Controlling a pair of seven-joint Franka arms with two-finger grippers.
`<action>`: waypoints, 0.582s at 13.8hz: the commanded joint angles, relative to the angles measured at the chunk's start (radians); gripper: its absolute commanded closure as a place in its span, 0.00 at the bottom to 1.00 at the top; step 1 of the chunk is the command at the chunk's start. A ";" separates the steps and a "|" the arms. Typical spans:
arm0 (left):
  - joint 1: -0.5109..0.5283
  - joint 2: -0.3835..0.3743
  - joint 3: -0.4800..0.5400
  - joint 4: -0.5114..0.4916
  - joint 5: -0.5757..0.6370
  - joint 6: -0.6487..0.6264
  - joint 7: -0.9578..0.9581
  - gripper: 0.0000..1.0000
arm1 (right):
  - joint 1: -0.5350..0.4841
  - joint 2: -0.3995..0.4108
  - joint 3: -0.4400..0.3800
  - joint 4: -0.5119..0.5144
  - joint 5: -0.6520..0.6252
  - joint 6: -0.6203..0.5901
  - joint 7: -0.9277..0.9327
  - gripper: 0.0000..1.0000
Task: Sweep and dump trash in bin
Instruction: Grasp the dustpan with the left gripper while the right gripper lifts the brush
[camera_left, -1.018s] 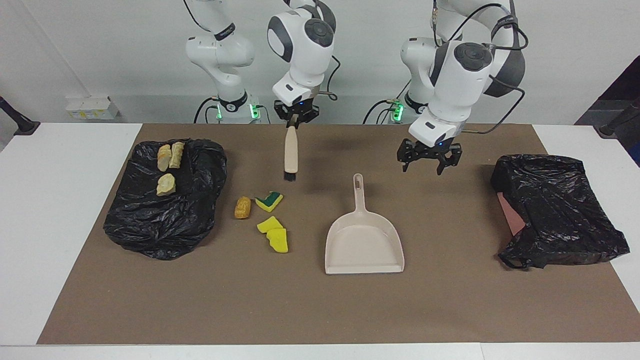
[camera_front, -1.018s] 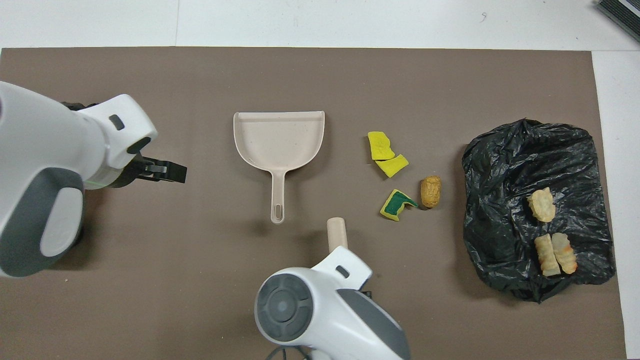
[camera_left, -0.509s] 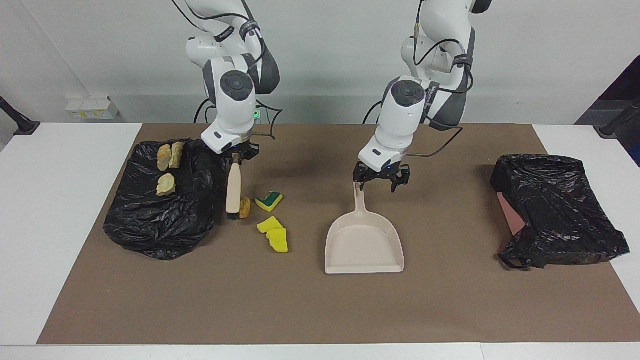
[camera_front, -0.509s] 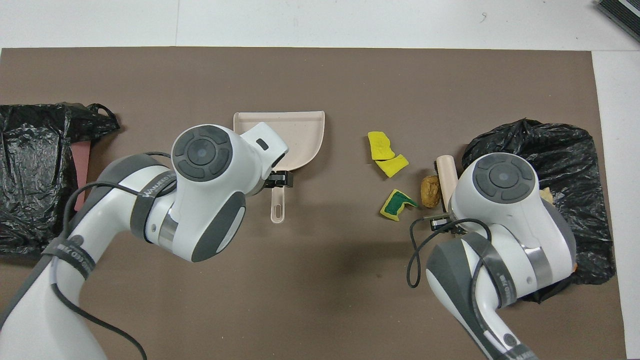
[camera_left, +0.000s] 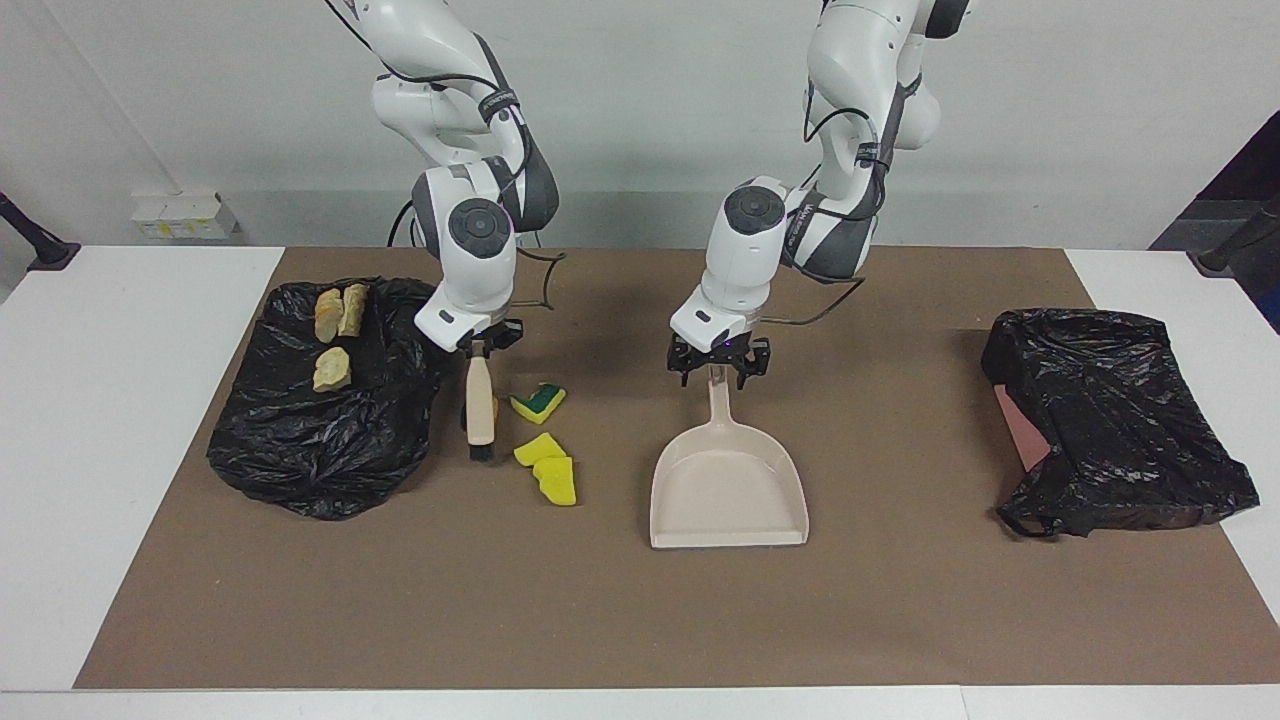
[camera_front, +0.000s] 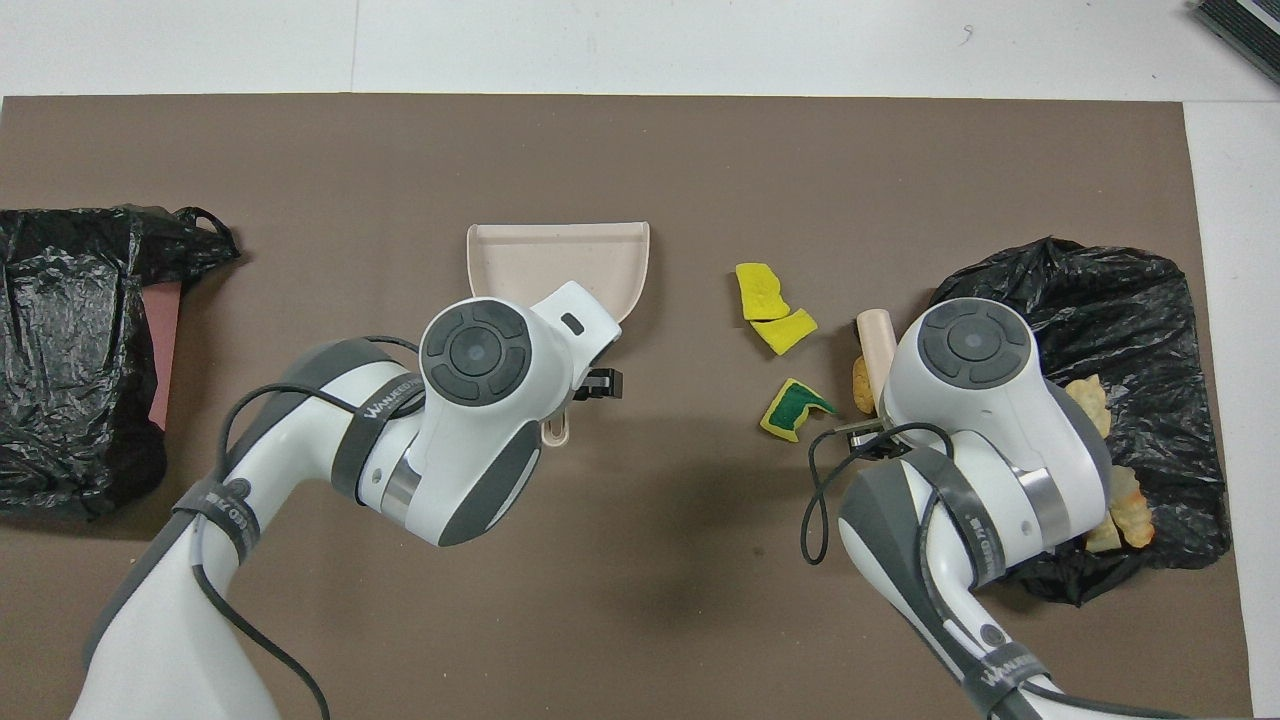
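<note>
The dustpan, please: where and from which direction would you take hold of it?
Probably by its narrow handle, from above. The dustpan lies flat, its handle pointing toward the robots, slim enough for the fingers to straddle; the scoop is too wide. The left gripper is already over the handle's end.

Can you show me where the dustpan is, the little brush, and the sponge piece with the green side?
dustpan (camera_left: 728, 490), facing view, on the bare floor of its scoop.
brush (camera_left: 480, 408), facing view, on the middle of its beige handle.
green-faced sponge piece (camera_front: 795, 405), overhead view, on its green top face.
</note>
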 joint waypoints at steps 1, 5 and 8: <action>-0.016 0.002 0.014 -0.020 0.026 0.021 -0.024 0.45 | 0.005 0.049 0.011 0.023 0.070 0.041 -0.045 1.00; -0.016 -0.001 0.015 -0.019 0.026 0.004 -0.010 1.00 | 0.011 0.038 0.007 0.245 0.084 -0.226 -0.078 1.00; 0.010 -0.053 0.022 -0.005 0.026 -0.098 0.140 1.00 | 0.008 0.008 -0.004 0.246 0.013 -0.302 -0.092 1.00</action>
